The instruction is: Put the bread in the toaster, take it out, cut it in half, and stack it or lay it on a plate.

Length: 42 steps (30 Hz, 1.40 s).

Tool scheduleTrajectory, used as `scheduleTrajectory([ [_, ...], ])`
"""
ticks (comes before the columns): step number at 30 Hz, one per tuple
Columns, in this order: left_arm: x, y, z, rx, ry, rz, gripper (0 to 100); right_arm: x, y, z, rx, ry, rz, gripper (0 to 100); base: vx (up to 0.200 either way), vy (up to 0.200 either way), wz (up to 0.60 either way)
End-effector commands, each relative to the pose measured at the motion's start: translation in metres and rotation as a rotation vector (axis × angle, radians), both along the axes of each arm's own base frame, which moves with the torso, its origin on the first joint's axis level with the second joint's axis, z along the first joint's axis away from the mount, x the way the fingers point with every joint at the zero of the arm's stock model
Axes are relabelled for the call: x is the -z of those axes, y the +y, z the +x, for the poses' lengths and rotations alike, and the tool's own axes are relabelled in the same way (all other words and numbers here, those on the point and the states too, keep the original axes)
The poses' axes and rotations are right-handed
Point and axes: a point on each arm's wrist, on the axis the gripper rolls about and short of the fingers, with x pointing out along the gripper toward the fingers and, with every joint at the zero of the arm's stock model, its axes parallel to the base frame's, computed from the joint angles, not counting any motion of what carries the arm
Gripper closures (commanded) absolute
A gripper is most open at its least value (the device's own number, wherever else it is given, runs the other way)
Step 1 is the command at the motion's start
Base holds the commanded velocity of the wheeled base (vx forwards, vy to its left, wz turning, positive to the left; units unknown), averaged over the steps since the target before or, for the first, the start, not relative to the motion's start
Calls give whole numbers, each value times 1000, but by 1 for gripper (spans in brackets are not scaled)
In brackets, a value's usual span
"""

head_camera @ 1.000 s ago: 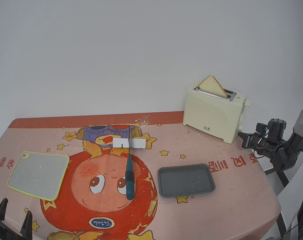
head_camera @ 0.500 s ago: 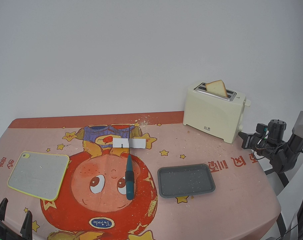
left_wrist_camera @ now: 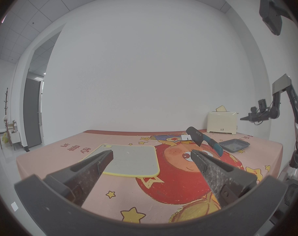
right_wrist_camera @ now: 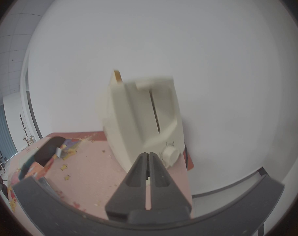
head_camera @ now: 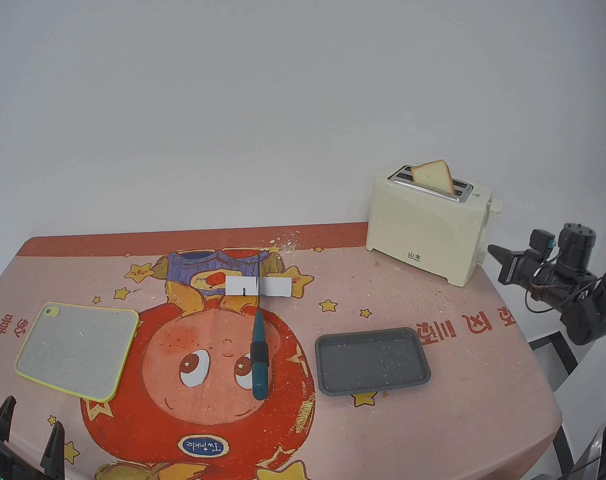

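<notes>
bread [head_camera: 434, 175]: leaning in toaster [head_camera: 426, 235] slot, far right of counter [head_camera: 469, 401] | my right end effector [right_wrist_camera: 148, 155]: pinched shut, empty, beside toaster | left end effector [left_wrist_camera: 151, 153]: wide | risk: a skewed pinch crumbles the slice

"What is different about the bread [head_camera: 434, 175]?"

"1 second ago it stood high above the toaster [head_camera: 426, 235], a tall wedge well clear of the slot. Now it sits lower, with just its upper part showing, as it did 0.5 seconds ago."

"And the arms?"

"The right gripper [head_camera: 495, 251] pulls back from the toaster's lever side. It is now farther off and a little higher."
</notes>
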Motion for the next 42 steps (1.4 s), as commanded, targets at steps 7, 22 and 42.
scheduleTrajectory([
  [7, 5, 0, 1, -1, 12, 0, 0, -122, -11, -33, -146, -166, -37, 100, 0, 0, 0],
  [22, 5, 0, 1, 0, 14, 0, 0, -97, 20, 58, -401, -122, -232, 0, 0, 0, 0],
  [42, 5, 0, 1, 0, 12, 0, 0, -94, 22, 113, -415, 2, -201, 0, 0, 0, 0],
])
